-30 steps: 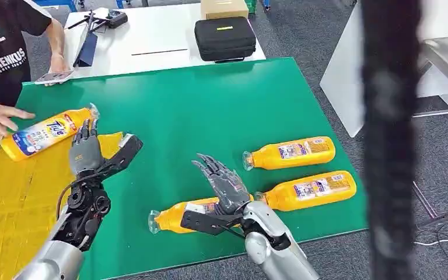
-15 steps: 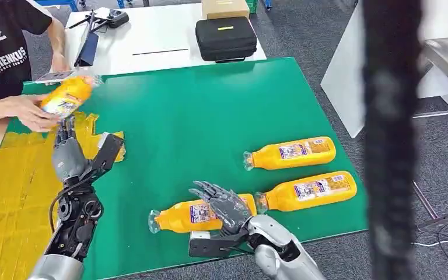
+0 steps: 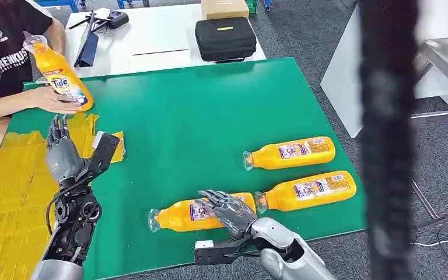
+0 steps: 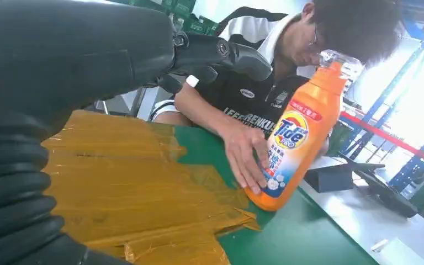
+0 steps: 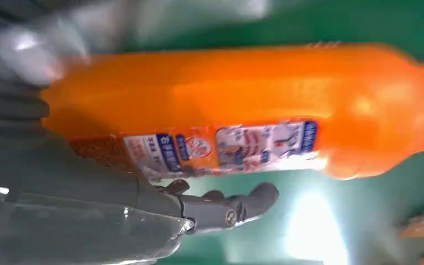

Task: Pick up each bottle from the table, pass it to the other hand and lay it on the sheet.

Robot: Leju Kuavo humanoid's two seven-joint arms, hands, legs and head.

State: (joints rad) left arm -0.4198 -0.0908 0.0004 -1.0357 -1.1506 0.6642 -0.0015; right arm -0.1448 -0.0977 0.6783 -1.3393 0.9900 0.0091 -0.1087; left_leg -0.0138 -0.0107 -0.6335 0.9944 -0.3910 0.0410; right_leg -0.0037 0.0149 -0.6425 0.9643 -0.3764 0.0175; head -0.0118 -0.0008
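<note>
Three orange bottles lie on the green table [image 3: 198,111]. The nearest bottle [image 3: 178,216] [image 5: 243,94] lies under my right hand [image 3: 228,211] [image 5: 88,187]; the fingers drape over its body and the wrist camera's mount sticks out toward the table's front edge, clear of it. The other two bottles [image 3: 291,151] [image 3: 309,191] lie to its right. My left hand [image 3: 65,155] [image 4: 88,55] hovers with fingers spread over the yellow sheet [image 3: 11,186] [image 4: 127,187] and holds nothing. A person's hand [image 3: 52,100] [image 4: 245,160] steadies an upright Tide bottle [image 3: 63,79] [image 4: 292,143] at the sheet's far edge.
A person in a black shirt [image 3: 3,58] sits at the table's far left. Behind the green table stands a white table [image 3: 151,35] with a black case [image 3: 224,38] and a cardboard box [image 3: 224,8]. A dark blurred post [image 3: 388,140] rises at the right.
The person lifted the Tide bottle off the sheet and stood it upright. My left hand rose a little. My right hand came down onto the nearest bottle.
</note>
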